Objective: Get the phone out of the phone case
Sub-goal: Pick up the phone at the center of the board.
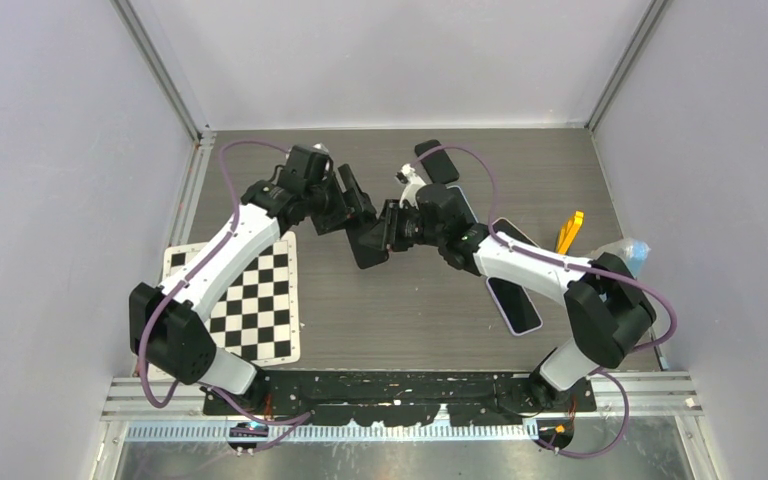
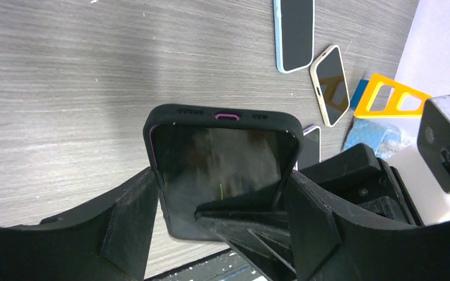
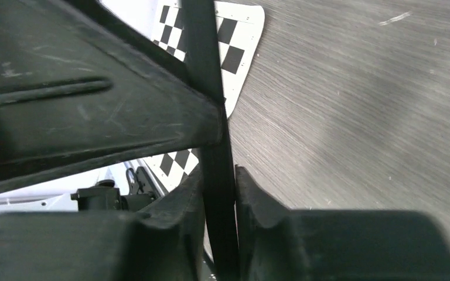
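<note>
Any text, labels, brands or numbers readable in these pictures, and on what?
No readable text anywhere.
The phone case: no marking visible.
The phone: screen shows only a blurred reflection.
The checkerboard: squares only.
The blue packet: any print too blurred to read.

**White shells, black joints, purple cable**

The left arm [image 1: 222, 258] and right arm [image 1: 532, 262] share one build: glossy white link shells between bulky matte-black joint housings. A purple cable [image 1: 148, 335] loops loosely along each. Both are bolted to a black base plate [image 1: 390, 385]. The left gripper [image 2: 222, 175] and right gripper [image 3: 220, 175] have black, wedge-shaped plastic fingers [image 2: 123, 222], scuffed and faintly scratched. A pale grey camera block [image 2: 448, 143] sits on the right wrist.
</note>
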Motion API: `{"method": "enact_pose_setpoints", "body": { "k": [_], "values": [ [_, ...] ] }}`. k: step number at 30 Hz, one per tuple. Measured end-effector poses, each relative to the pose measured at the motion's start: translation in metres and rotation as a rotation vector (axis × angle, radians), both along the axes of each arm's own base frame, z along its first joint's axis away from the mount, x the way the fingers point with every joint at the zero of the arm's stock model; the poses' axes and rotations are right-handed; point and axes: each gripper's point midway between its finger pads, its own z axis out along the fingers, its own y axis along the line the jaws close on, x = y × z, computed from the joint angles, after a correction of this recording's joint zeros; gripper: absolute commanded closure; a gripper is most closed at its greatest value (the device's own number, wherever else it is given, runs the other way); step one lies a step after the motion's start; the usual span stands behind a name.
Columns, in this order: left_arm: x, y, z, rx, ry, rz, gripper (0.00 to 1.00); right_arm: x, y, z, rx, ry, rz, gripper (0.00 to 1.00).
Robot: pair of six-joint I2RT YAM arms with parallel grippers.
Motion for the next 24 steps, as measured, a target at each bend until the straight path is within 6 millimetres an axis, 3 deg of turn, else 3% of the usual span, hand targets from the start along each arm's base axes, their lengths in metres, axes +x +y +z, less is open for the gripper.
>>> {"method": "enact_pose_setpoints", "body": {
  "k": [2,4,7,12,16,21,24],
  "values": [
    [0.001,-0.001,0.001,-0.005,-0.009,-0.016,0.59,-0.001,0.003,0.002,0.014,0.003,0.017,0.98],
    [0.002,0.0,0.004,-0.021,-0.017,-0.03,0.28,0.001,0.004,0.007,0.02,-0.003,0.014,0.99],
    [0.006,0.004,0.011,-0.035,-0.049,-0.033,0.01,0.005,0.005,0.014,0.027,-0.019,0.008,0.99],
    [0.016,0.026,0.043,-0.078,-0.158,-0.008,0.0,0.016,-0.006,0.016,0.039,0.011,-0.031,0.99],
    [0.023,0.048,0.077,-0.07,-0.278,-0.001,0.0,0.039,-0.031,0.03,0.095,0.042,-0.107,0.99],
    [0.022,0.033,0.124,-0.116,-0.425,-0.129,0.0,0.061,-0.056,0.083,0.208,0.003,-0.169,0.99],
    [0.018,0.023,0.153,-0.162,-0.492,-0.196,0.01,0.06,-0.054,0.127,0.29,-0.054,-0.139,0.99]
  ]
}}
